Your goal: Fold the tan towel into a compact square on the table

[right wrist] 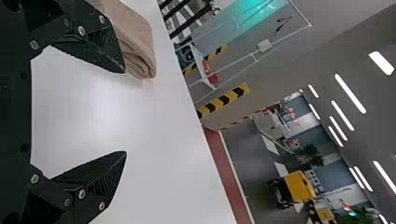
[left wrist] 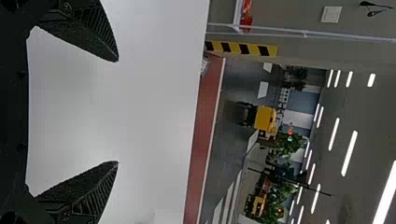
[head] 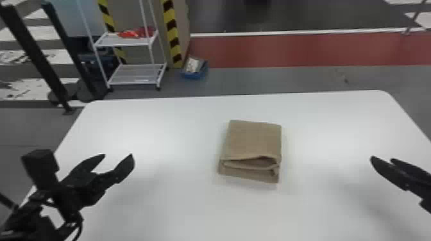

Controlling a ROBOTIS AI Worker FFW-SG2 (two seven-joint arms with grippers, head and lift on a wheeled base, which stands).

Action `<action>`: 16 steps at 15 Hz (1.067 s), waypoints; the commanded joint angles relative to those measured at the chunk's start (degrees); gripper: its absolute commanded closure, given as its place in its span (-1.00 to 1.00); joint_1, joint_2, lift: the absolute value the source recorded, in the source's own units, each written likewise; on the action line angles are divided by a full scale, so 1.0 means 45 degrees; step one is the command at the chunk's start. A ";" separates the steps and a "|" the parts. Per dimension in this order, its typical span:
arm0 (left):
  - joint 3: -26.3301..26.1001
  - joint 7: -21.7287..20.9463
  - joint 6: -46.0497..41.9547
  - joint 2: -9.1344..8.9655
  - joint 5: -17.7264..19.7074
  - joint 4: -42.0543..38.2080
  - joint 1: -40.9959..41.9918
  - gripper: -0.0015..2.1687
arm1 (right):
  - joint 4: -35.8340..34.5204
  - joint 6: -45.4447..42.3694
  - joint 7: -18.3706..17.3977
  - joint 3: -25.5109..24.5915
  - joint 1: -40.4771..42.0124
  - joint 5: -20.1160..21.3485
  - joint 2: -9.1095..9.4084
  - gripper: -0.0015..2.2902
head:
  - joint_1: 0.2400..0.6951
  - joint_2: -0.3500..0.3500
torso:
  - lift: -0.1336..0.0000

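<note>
Left tool (head: pixel 118 155), right tool (head: pixel 381 158): wide open

Matt, soft-looking tan cloth towel (head: pixel 255 139); smooth white table (head: pixel 144 128) with a faint sheen.

Tan towel (head: pixel 255 139), plain white table (head: pixel 166 205)

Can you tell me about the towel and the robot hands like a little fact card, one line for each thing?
towel: tan, folded into a compact bundle, layers showing at its near edge
place: on the white table, between the two hands
left hand: open, over the table, left of the towel
right hand: open, right of the towel
touching the towel: neither hand
</note>
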 commanded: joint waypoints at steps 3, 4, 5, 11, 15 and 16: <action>0.0023 -0.0244 -0.1691 -0.0708 0.0117 -0.0508 0.1641 -0.90 | -0.2240 -0.2255 -0.0372 -0.0637 0.2383 -0.0923 0.0864 -0.96 | 1.00 0.01 | -0.85; 0.0062 -0.0380 -0.2238 -0.0903 0.0215 -0.0332 0.1895 -0.89 | -0.2357 -0.2372 -0.0372 -0.0598 0.2500 -0.0923 0.0864 -0.96 | 1.00 -0.01 | -0.85; 0.0140 -0.0673 -0.3175 -0.1001 0.0390 -0.0020 0.2149 -0.88 | -0.2416 -0.2880 -0.0391 -0.0501 0.2637 -0.0884 0.0864 -0.94 | 1.00 -0.02 | -0.85; 0.0199 -0.1064 -0.6027 -0.1431 0.0312 0.0859 0.2637 -0.87 | -0.3002 -0.5223 -0.3106 0.2742 0.3516 0.1635 0.0864 -0.93 | 1.00 0.12 | -0.85; -0.0309 -0.0009 -0.8019 -0.1470 -0.0469 0.1074 0.2969 -0.87 | -0.3022 -0.5497 -0.3712 0.4011 0.3887 0.2573 0.0864 -0.93 | 1.00 0.37 | -0.85; -0.0426 -0.0029 -0.8175 -0.1450 -0.0508 0.1172 0.2989 -0.87 | -0.3022 -0.5848 -0.3790 0.4206 0.3985 0.2651 0.0864 -0.93 | 1.00 0.41 | -0.85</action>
